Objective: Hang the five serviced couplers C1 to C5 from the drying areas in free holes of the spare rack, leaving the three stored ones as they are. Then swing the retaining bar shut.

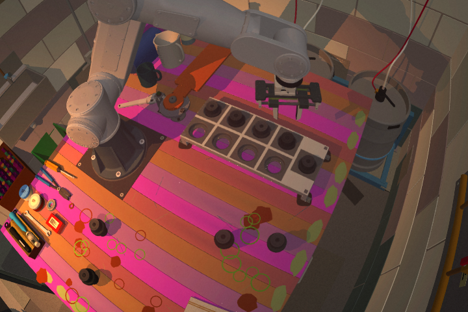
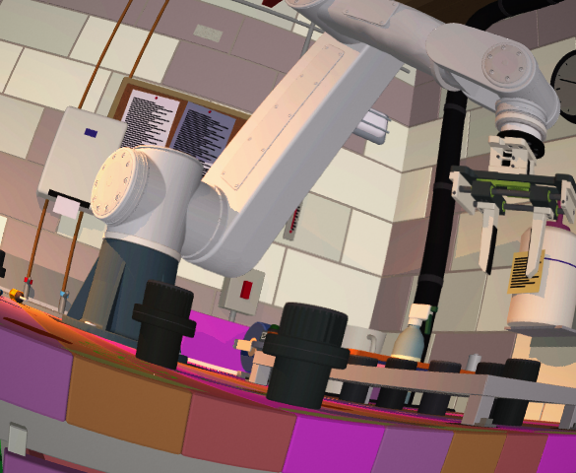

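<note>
My gripper (image 1: 287, 112) (image 2: 511, 266) hangs open and empty high above the far side of the spare rack (image 1: 255, 144). The rack is a grey frame on short legs with two rows of holes; the far row and the right-end hole hold black couplers (image 1: 261, 128), and the near-row holes (image 1: 247, 153) are empty. Several black couplers stand on the striped table in front: two near the right (image 1: 224, 238) (image 1: 276, 242) and two near the left (image 1: 97, 227) (image 1: 88, 276). The orange retaining bar (image 1: 196, 75) is swung away from the rack, pivoted at its left end.
The table's right edge runs close beside the rack, with a steel keg (image 1: 382, 110) beyond it. A jug (image 1: 168, 48) and a dark mug (image 1: 147, 74) stand behind the bar. Hand tools (image 1: 39, 217) lie on the left edge. My arm's base (image 1: 115, 154) sits left of the rack.
</note>
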Motion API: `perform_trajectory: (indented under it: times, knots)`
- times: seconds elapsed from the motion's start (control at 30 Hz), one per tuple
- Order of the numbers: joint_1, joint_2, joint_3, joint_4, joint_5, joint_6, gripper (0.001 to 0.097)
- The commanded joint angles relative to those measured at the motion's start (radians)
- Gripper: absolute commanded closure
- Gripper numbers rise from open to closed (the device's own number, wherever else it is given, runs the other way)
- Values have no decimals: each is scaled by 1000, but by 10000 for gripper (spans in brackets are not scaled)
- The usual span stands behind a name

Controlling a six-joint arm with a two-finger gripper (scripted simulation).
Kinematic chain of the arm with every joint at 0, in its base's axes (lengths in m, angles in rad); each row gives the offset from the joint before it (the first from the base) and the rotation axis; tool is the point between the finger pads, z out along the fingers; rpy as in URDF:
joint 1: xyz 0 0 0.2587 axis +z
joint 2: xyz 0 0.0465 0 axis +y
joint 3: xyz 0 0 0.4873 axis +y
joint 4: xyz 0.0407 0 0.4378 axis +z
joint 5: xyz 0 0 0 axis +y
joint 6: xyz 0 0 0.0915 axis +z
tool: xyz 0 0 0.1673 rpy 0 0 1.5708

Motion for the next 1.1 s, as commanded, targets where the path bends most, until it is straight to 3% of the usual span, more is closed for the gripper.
perform_trajectory:
  times: [0.0,0.27,0.6,0.83,1.07]
  knots:
    - [-3,-6,8,0,-3,4,396]
    - [-44,-78,124,0,-46,63,396]
    - [-171,-242,368,0,-126,177,396]
    - [-339,-387,557,0,-170,238,396]
    - [-600,-527,712,0,-186,227,396]
